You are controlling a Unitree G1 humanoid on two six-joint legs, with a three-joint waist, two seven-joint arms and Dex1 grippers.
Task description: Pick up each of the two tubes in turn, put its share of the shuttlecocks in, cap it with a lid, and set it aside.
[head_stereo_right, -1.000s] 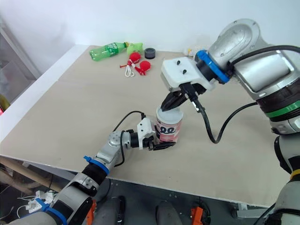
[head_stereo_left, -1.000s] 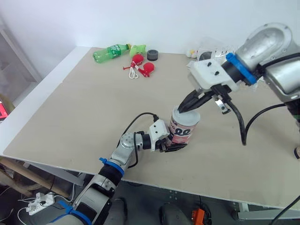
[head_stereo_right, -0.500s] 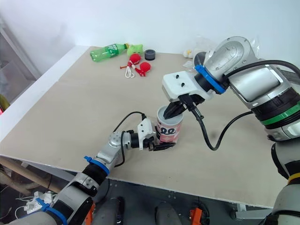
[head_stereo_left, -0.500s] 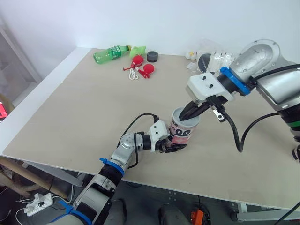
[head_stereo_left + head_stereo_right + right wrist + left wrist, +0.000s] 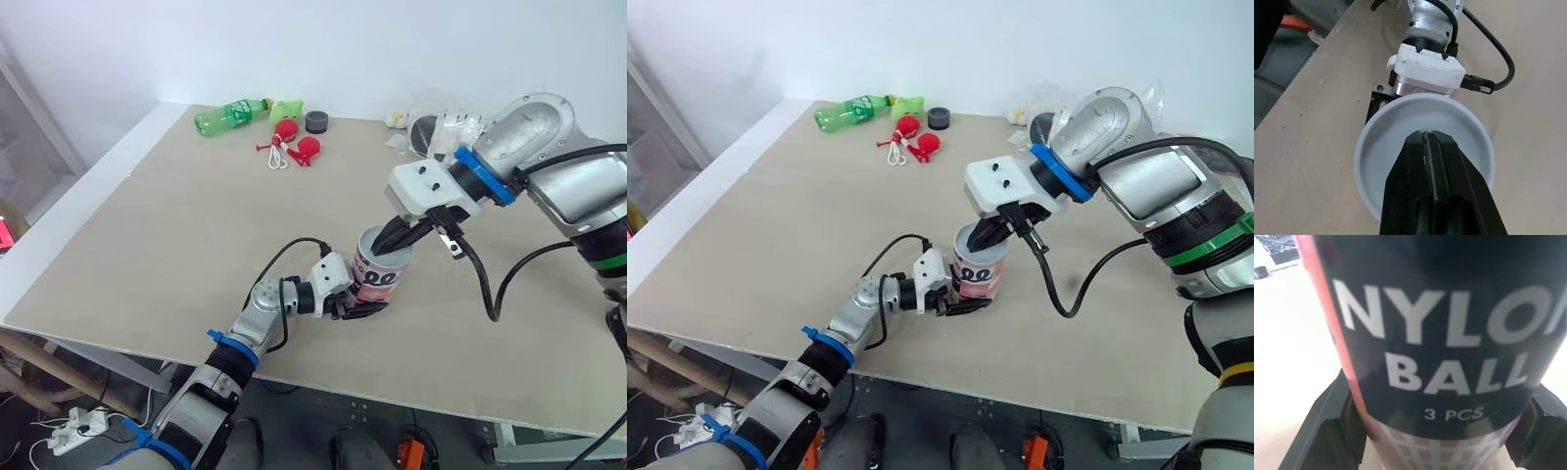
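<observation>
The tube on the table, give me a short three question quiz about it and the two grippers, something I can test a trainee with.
1. True or false: the tube lies on its side on the table.
2. What grips the tube's lower part? A, a person's hand. B, the left gripper. C, nothing.
3. Fill in: the right gripper has its tips at the tube's top, and its fingers are ____ (open or shut).

Key: 1 false, it stands upright. 2 B. 3 shut.
</observation>
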